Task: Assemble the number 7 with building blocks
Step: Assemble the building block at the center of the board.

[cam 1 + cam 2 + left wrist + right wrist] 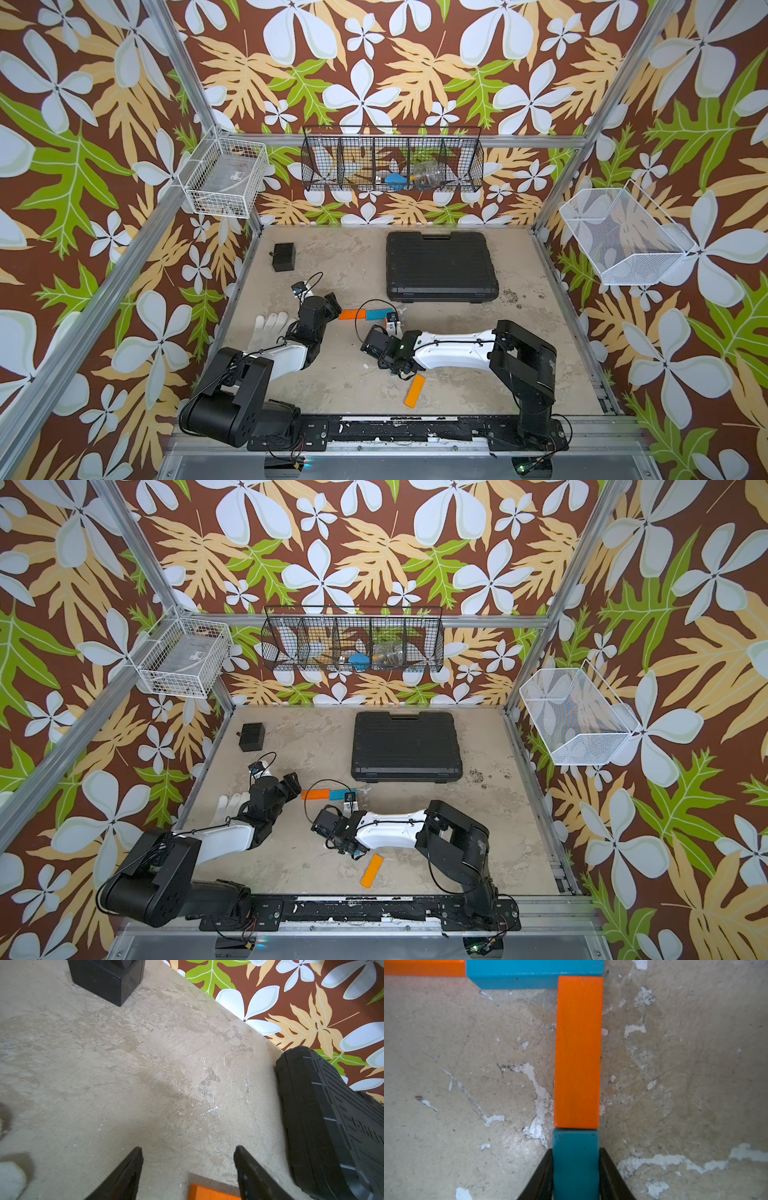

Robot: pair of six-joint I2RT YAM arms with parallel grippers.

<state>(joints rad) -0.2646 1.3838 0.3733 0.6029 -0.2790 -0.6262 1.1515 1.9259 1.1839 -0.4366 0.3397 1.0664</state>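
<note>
Two building blocks, orange (352,314) and blue (380,314), lie end to end as a top bar, seen in both top views. In the right wrist view an orange block (578,1051) runs down from the blue bar's (533,972) end, and a second blue block (576,1163) butts against its near end. My right gripper (576,1149) is shut on that blue block, a finger against each side. My arm hides this stem in the top views. Another orange block (414,391) lies loose by the front edge. My left gripper (188,1148) is open over the orange bar's left end (209,1192).
A black case (440,266) lies at the back of the table and a small black box (284,257) at the back left. A white glove (270,328) rests beside the left arm. Wire baskets (392,164) hang on the walls.
</note>
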